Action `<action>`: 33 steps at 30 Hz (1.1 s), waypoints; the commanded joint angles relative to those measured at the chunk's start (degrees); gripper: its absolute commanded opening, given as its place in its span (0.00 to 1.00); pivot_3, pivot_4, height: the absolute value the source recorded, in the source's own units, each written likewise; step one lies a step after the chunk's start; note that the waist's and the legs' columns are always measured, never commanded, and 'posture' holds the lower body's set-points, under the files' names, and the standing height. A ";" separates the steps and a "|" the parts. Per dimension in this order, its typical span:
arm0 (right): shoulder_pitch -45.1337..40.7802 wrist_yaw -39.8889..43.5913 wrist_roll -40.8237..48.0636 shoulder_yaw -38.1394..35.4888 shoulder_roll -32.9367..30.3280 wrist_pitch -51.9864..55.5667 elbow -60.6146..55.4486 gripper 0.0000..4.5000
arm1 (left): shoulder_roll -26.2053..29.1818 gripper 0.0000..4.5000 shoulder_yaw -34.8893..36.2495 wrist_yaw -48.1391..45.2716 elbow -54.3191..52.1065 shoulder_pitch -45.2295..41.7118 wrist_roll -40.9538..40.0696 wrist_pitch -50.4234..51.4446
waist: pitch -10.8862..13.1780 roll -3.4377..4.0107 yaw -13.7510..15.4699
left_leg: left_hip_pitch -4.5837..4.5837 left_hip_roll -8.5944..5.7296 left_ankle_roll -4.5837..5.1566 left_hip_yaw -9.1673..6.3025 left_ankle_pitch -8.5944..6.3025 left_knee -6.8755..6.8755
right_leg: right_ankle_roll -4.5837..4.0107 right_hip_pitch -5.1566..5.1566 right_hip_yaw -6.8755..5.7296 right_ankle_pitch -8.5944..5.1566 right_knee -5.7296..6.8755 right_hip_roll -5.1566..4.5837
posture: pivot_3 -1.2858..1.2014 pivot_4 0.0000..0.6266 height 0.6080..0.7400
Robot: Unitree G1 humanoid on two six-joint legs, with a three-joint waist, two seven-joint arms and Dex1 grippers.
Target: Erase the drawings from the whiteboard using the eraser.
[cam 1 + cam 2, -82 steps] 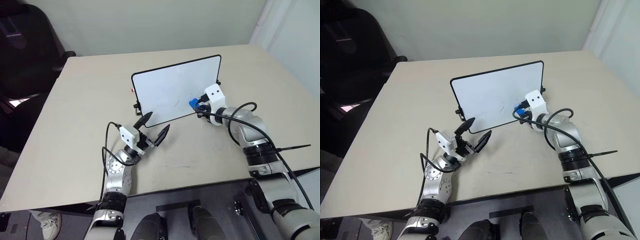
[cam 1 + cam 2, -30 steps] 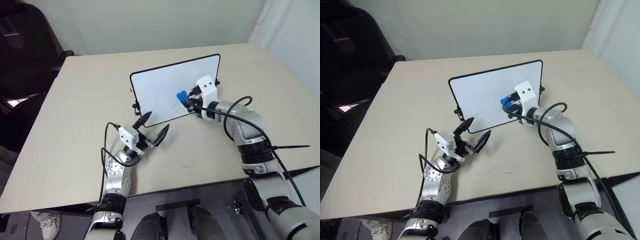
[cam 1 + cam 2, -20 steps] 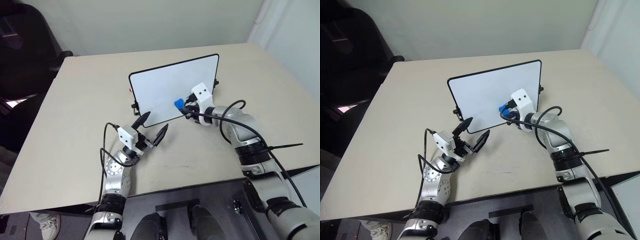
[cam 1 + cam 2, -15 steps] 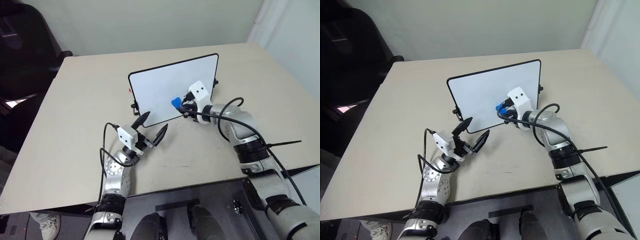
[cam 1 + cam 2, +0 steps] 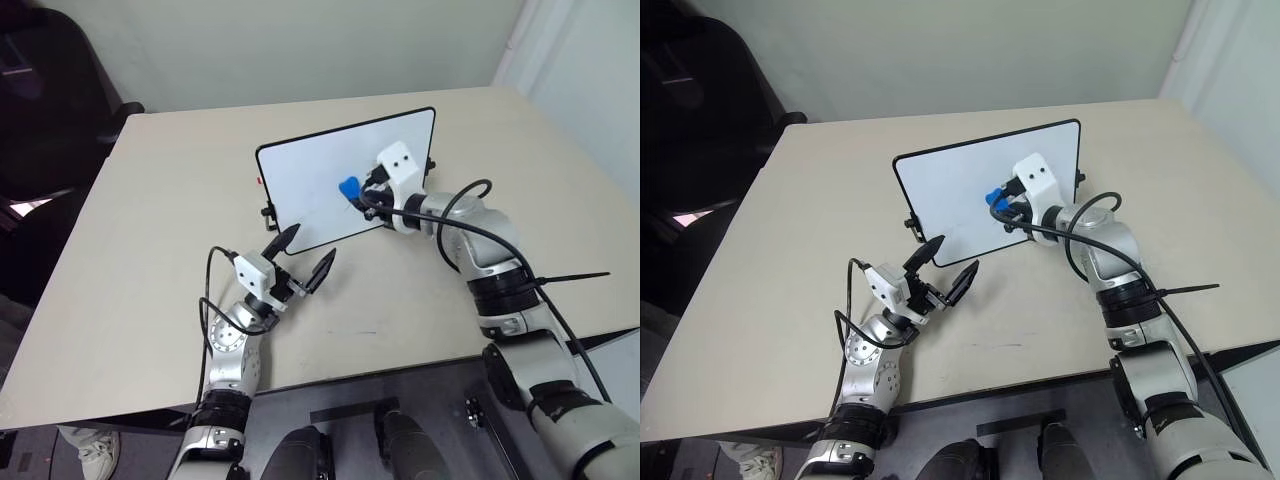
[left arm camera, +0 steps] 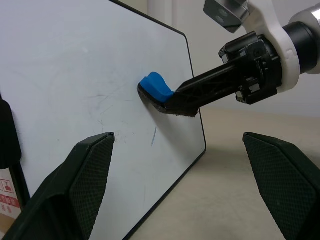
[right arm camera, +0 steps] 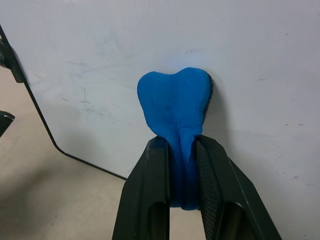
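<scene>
The whiteboard (image 5: 310, 185) stands upright on its small feet in the middle of the table. My right gripper (image 5: 362, 196) is shut on the blue eraser (image 5: 349, 188) and presses it flat against the board's right half. Up close, the eraser (image 7: 175, 107) bulges out beyond the two black fingers (image 7: 150, 185). The drawings survive as a short thin blue stroke (image 6: 154, 136) just below the eraser (image 6: 156, 87), with faint smeared marks (image 6: 107, 100) beside it. My left gripper (image 5: 305, 255) hangs open in front of the board's lower left edge, touching nothing.
The board's black foot (image 5: 272, 212) sticks out at its left side. A dark chair (image 5: 50, 110) stands off the table's far left corner. Bare tan tabletop (image 5: 160, 250) lies around the board. A black cable (image 5: 470, 235) loops along my right arm.
My right gripper has wiped the eraser to the left across the board and up a little. The left gripper has kept still.
</scene>
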 commanded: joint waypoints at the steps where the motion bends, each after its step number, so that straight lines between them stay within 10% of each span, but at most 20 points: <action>1: 0.94 -0.21 -1.42 2.43 1.86 0.00 2.13 0.10 | -0.56 1.00 -0.75 -0.12 -0.41 0.87 -0.29 -0.66 | 0.00 0.00 -0.02 | 0.00 0.00 0.00 0.00 0.00 0.00 | 0.00 0.00 0.00 0.00 0.01 0.00 | 0.52 0.24 0.90; 33: -5.38 -4.61 -3.05 -3.42 0.96 -0.75 3.78 0.10 | -0.61 1.00 -0.36 -0.40 1.98 -1.05 -0.30 -1.21 | 0.05 -0.08 0.05 | -0.10 0.00 0.14 0.00 0.37 0.02 | -0.22 -0.06 0.00 0.51 0.03 -0.01 | 0.52 0.24 0.90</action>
